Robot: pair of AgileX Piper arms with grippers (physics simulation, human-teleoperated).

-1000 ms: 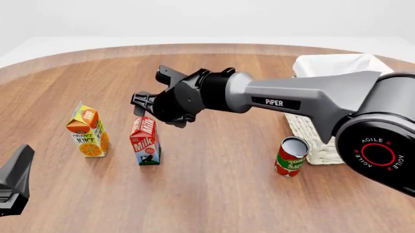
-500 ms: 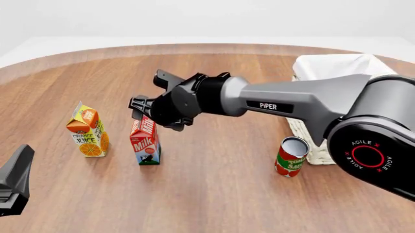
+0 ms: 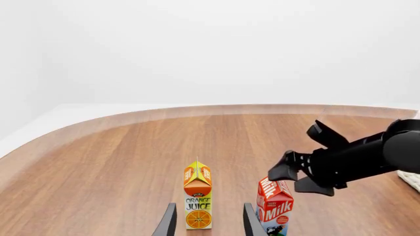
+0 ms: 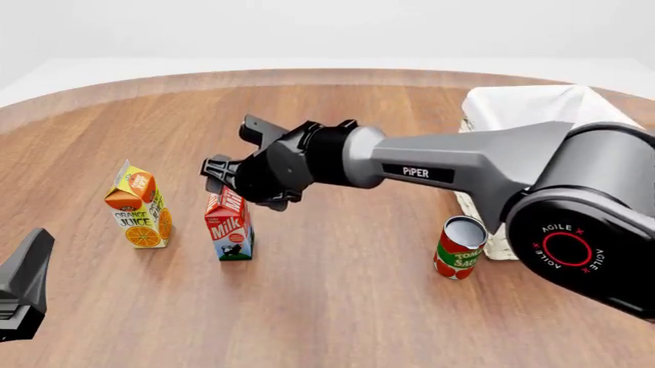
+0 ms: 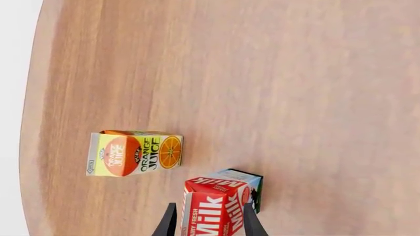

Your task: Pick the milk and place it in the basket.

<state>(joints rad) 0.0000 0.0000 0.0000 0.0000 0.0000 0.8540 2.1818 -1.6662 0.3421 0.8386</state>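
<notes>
Standing upright on the round brown wooden table (image 4: pixel 338 307), the small milk carton with red top and white-blue lower part (image 4: pixel 229 223) is between the orange-yellow juice carton (image 4: pixel 138 205) on its left and the red-green tomato can (image 4: pixel 459 247) well apart on its right. The right gripper (image 4: pixel 233 167) hangs just above the top of the milk, and its fingers are spread apart. In the right wrist view the two finger tips (image 5: pixel 170 222) stand on both sides of the red top, but I cannot tell if they touch it. The large cream-white woven basket with white cloth liner (image 4: pixel 532 107) stays at the far right, partly hidden behind the right arm. The left gripper (image 3: pixel 208 221) is open with nothing between its fingers, low at the near left edge
</notes>
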